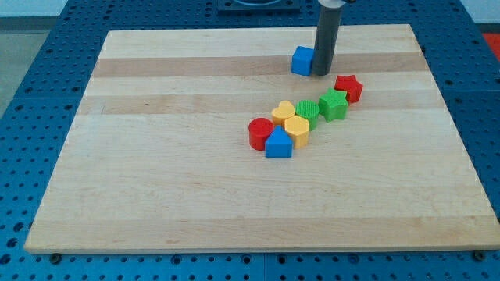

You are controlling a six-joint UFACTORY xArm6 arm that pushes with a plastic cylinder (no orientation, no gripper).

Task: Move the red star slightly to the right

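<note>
The arm has no jaws, only a rod. My tip [322,74] touches the blue cube [302,60]; the red star [348,87] sits just right and below, against the green star [333,104] on the counter [156,156].

Pale smooth wooden board [156,156], matt dark rod [328,39]
</note>
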